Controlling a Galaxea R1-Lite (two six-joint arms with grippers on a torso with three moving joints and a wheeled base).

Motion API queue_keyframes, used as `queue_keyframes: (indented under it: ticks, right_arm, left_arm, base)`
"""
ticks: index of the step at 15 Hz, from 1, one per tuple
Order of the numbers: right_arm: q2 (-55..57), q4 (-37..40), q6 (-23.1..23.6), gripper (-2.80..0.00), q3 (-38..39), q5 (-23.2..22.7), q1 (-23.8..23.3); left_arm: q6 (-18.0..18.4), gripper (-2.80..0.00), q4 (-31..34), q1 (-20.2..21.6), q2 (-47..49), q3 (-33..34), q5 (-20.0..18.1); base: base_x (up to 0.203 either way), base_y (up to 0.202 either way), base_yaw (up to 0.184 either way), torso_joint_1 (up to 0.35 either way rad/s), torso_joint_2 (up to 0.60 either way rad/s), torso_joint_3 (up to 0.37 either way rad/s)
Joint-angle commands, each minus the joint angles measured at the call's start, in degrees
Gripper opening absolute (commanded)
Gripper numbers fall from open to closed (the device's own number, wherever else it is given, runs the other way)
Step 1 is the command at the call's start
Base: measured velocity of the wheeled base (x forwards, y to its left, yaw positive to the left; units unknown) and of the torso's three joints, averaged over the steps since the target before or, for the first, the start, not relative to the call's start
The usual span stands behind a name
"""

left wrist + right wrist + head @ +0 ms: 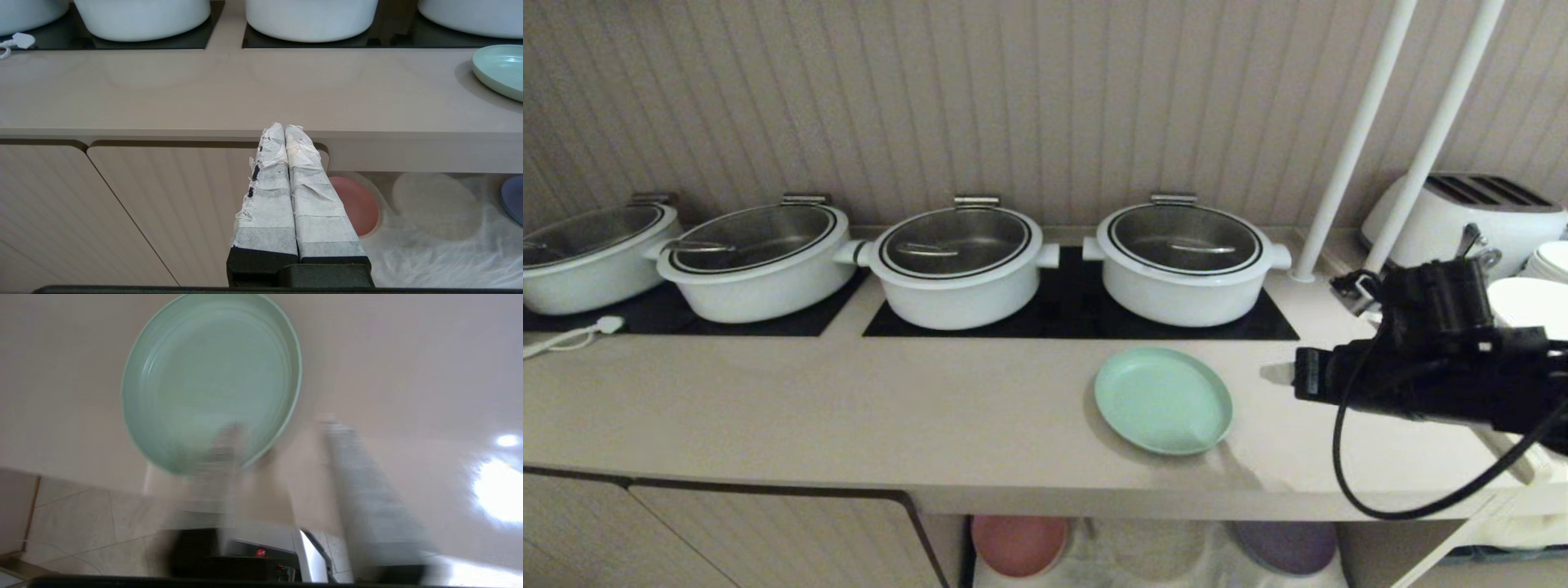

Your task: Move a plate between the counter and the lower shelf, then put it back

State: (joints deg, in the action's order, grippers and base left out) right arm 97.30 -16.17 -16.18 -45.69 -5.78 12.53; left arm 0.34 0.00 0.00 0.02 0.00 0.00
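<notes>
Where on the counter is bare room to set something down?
The counter's front strip is bare from the white plug to the mint-green plate. The back is crowded with white pots on the hob panels.

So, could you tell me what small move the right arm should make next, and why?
Probably ease the right gripper back from the plate: the plate lies flat on the counter, ungripped, and the jaws stand apart just short of its rim.
</notes>
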Motion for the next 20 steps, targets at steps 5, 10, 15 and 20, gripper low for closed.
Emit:
queue_keyframes:
  ticks: [5, 10, 15, 20]
  right_arm:
    - [-15.8, 0.0, 0.0, -2.80, 11.6, -0.1, -0.2]
    - [-26.6, 0.3, -0.1, -2.80, 18.1, -0.1, -1.1]
    - [-34.9, -0.3, 0.3, -2.80, 26.3, 3.7, -2.0]
    - [-42.0, -3.4, 0.7, -2.80, 36.1, 4.7, -8.0]
  left_arm:
    - [0.0, -2.80, -0.1, 0.0, 0.0, 0.0, 0.0]
    - [0.0, -2.80, 0.0, 0.0, 0.0, 0.0, 0.0]
    - [0.0, -2.80, 0.0, 0.0, 0.0, 0.0, 0.0]
    - [0.0, -2.80, 0.0, 0.0, 0.0, 0.0, 0.0]
  base:
    - [0.000, 0.000, 0.000, 0.000, 0.00, 0.000]
    - [0.000, 0.000, 0.000, 0.000, 0.00, 0.000]
    - [0.000, 0.000, 0.000, 0.000, 0.00, 0.000]
    - [0.000, 0.000, 0.000, 0.000, 0.00, 0.000]
